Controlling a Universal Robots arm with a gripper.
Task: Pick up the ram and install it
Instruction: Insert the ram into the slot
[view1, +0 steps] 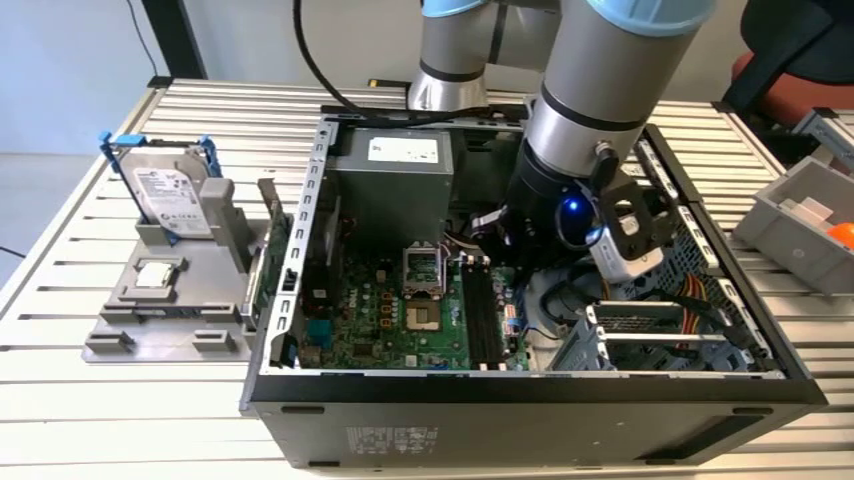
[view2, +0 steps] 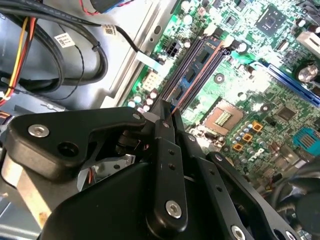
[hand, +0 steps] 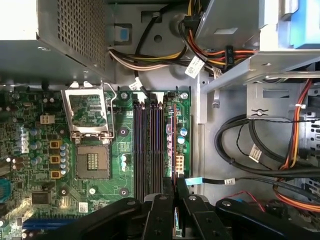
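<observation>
Jaws (view2: 167, 117) clamped narrow on the edge-on ram (hand: 174, 150), directly above the motherboard's memory slots (hand: 147, 145).

Bare memory slots (hand: 150, 145) open straight below my gripper (hand: 174, 197), cable bundle (hand: 260, 155) crowding one side, processor socket (hand: 92, 160) beyond the other

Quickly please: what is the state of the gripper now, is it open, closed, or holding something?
Gripper: closed on the ram, held edge-on above the memory slots of the motherboard.
</observation>
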